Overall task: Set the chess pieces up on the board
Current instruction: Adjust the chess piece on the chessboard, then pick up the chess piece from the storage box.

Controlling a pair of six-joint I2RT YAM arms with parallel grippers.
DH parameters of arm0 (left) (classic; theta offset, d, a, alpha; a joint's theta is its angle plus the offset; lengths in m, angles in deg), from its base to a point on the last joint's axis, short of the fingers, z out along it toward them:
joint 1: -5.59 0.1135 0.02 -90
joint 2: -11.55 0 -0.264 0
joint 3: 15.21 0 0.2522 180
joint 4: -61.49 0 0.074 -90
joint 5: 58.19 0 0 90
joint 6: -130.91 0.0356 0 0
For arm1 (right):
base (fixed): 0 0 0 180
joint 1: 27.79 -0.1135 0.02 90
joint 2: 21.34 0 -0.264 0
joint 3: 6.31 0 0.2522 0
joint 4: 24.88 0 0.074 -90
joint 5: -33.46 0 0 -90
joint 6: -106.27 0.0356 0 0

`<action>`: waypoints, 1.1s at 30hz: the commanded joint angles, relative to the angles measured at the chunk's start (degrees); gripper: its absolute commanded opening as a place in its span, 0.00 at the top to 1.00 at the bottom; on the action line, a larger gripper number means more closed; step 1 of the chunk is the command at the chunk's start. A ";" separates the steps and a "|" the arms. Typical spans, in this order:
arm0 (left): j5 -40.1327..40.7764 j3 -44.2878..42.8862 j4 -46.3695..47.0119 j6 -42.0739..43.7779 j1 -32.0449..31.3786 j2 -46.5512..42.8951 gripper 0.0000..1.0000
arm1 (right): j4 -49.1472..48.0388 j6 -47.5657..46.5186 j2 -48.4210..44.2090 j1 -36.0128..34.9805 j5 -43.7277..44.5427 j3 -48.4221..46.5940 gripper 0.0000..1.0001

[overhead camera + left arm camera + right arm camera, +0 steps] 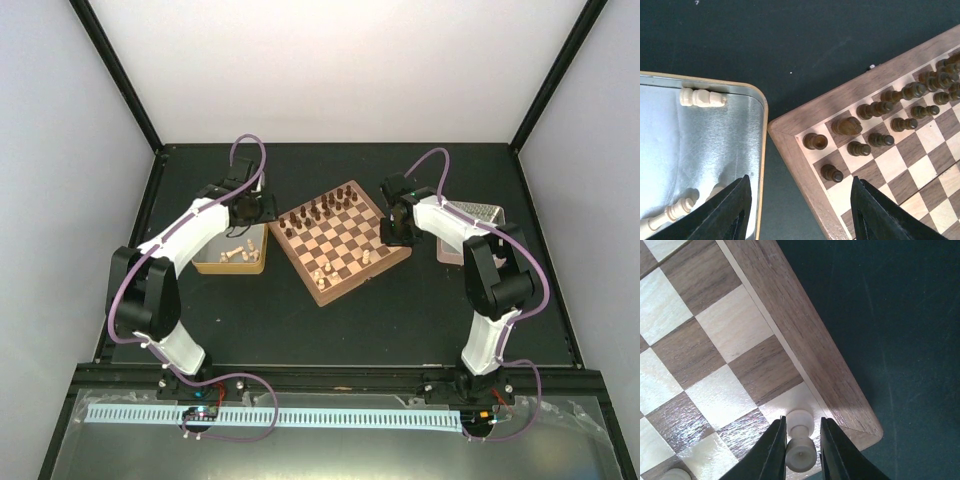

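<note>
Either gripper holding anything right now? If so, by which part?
Left gripper: open, empty. Right gripper: fingers closely flank a small pale cream wooden chess piece at the checkered wooden board's corner, beside its wider end. Whether they are touching it cannot be told.

A board point(341, 241) sits in the middle of a table point(400, 310), turned so one corner points toward the arms. Two rows of pieces point(318, 212) stand along the board's far-left edge, and a few more stand near its near-right edge. Just left of the board lies a tray point(240, 268) with several pieces lying in it. The left gripper point(800, 200) hangs over the gap between the tray and the board's left corner, jaws apart. On the board's right corner square stands a piece point(800, 442), pinched by the right gripper point(801, 440). Near the board's right lies a second tray point(485, 212).
</note>
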 commanded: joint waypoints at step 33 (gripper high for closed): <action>-4.22 8.06 -0.46 -4.30 8.46 6.89 0.74 | -2.36 4.59 -8.81 -0.31 0.43 -0.42 0.63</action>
